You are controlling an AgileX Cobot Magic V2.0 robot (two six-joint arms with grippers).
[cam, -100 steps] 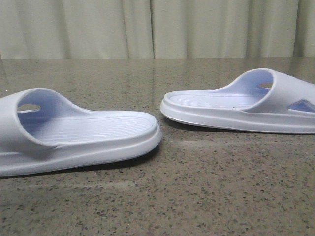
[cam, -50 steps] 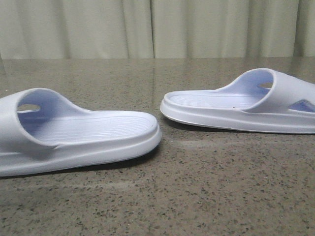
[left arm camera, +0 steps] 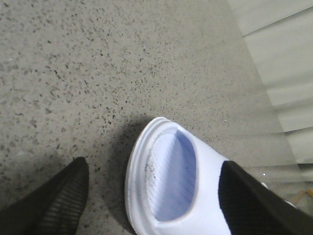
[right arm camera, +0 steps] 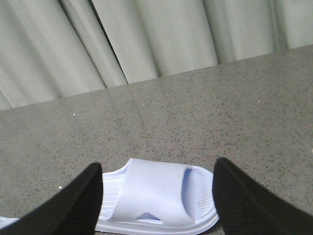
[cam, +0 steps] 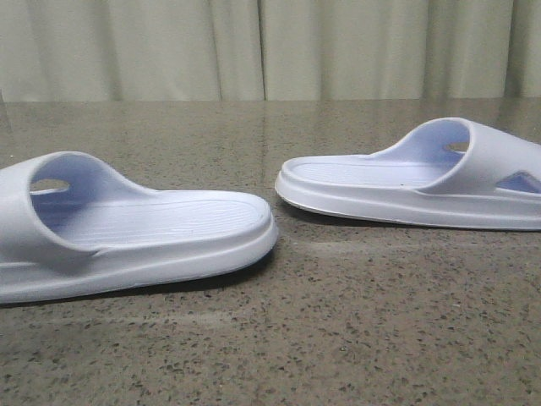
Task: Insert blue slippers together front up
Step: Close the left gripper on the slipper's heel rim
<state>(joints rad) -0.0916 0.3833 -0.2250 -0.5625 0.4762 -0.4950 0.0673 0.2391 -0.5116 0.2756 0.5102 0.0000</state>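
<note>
The desk [cam: 338,338] is a speckled grey-brown stone surface, and its far edge meets a pale pleated curtain [cam: 270,51] that runs the whole width of the front view. Between the two blue slippers there is a bare strip of desk, and more bare stone lies in front of them toward the camera.

The left slipper [cam: 144,228] lies flat on its sole at the near left, its strap cut off by the frame edge and its open end pointing to the right. The right slipper [cam: 414,182] lies flat farther back and to the right, its strap toward the right edge and its open end pointing left. The two are apart, their ends facing each other across the gap.

My left jaws [left arm camera: 151,196] hang spread over the left slipper [left arm camera: 171,191]: one finger sits over the bare desk beside it, the other over the slipper's strap part. Whether that finger touches the foam I cannot tell. My right jaws [right arm camera: 156,196] are also spread wide, with the right slipper [right arm camera: 156,196] lying on the desk between the two fingers in that view, strap up. Neither pair grips anything.

Against the front views from a moment ago, both slippers lie exactly where they lay; nothing has shifted.
</note>
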